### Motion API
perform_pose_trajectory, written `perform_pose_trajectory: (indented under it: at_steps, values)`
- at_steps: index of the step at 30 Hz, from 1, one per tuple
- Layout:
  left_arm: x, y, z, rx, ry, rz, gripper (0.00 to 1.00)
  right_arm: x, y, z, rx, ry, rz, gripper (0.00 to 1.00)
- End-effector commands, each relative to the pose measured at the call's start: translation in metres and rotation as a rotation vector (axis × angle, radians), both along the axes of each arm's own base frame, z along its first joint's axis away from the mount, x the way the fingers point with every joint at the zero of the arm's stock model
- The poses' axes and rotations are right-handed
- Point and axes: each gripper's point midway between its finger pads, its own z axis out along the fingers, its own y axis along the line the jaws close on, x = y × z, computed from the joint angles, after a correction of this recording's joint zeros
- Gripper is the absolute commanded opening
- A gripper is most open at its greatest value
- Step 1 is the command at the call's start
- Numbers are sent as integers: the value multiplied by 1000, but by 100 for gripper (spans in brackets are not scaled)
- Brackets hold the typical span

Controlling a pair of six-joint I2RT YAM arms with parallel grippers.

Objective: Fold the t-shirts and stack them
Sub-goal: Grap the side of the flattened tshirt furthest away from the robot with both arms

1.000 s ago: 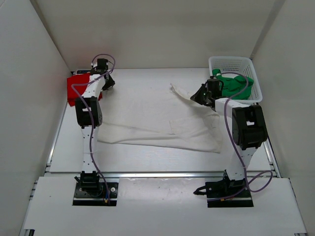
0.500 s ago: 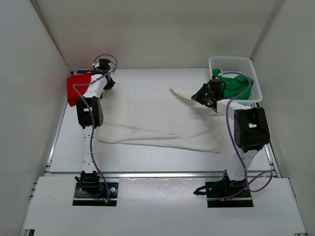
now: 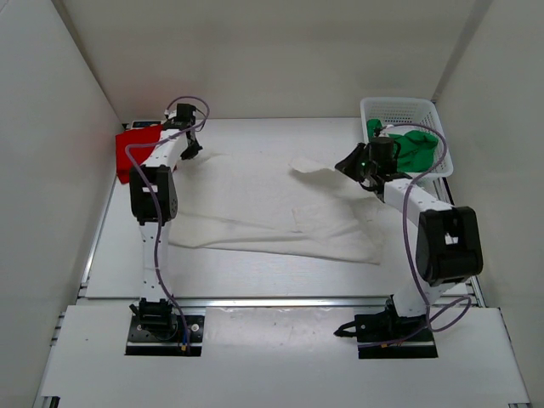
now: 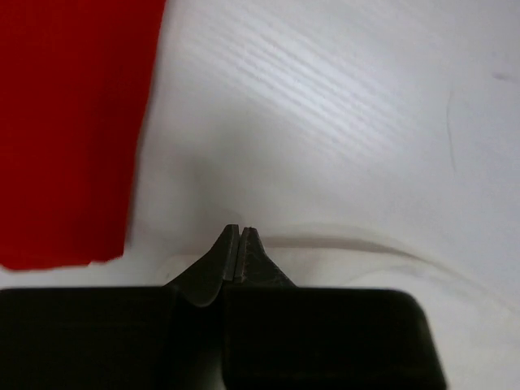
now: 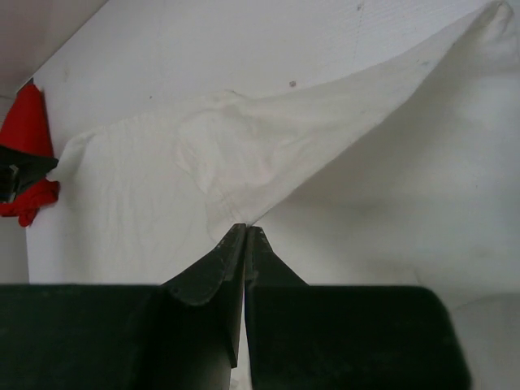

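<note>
A white t-shirt lies spread across the table. My left gripper is at its far left corner, beside a folded red shirt. In the left wrist view the jaws are shut at the white cloth's edge, with the red shirt to the left. My right gripper is shut on the shirt's far right part. In the right wrist view the cloth rises from the tips in a taut fold.
A white basket at the far right corner holds a crumpled green shirt, just behind my right wrist. White walls enclose the table on three sides. The red shirt also shows far off in the right wrist view.
The right arm has swung to the right and its gripper has lifted the shirt's far right part. The left gripper has closed, and the cloth's far edge now stretches between the grippers.
</note>
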Motion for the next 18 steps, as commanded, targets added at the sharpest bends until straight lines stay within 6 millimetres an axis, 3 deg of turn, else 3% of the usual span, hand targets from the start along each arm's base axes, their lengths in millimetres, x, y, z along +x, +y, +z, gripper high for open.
perform_pose_trajectory:
  at_steps: [1,2,3,4,6,7,9,10,11,12,13,14,18]
  values:
    - [-14,3,81,43,-134,-12,0,-18,-3,34,3,-75,-4,0]
    - [-14,2,106,22,-206,-10,0,-27,-4,25,2,-57,-1,0]
    - [-25,5,112,20,-221,-4,0,-35,-8,27,1,-64,-13,0]
    - [-38,6,100,11,-193,-5,0,-44,-6,34,12,-73,-9,0]
    - [-50,12,121,12,-245,3,0,-63,-8,25,9,-50,-3,0]
    - [-62,11,109,16,-212,0,0,-70,-8,33,17,-68,4,0]
    - [-76,16,120,13,-237,11,0,-91,-10,22,34,-39,12,0]
    - [-86,17,121,11,-241,11,0,-97,-12,29,34,-60,10,0]
    - [-96,19,110,6,-220,13,0,-106,-13,25,26,-49,12,0]
    - [-104,21,112,5,-231,15,0,-111,-16,26,17,-49,11,0]
    - [-108,23,121,2,-257,16,0,-115,-19,35,22,-80,11,0]
    - [-112,25,115,17,-248,15,0,-124,-22,36,30,-69,13,0]
    - [-128,30,127,37,-272,12,0,-146,-24,55,77,-98,54,0]
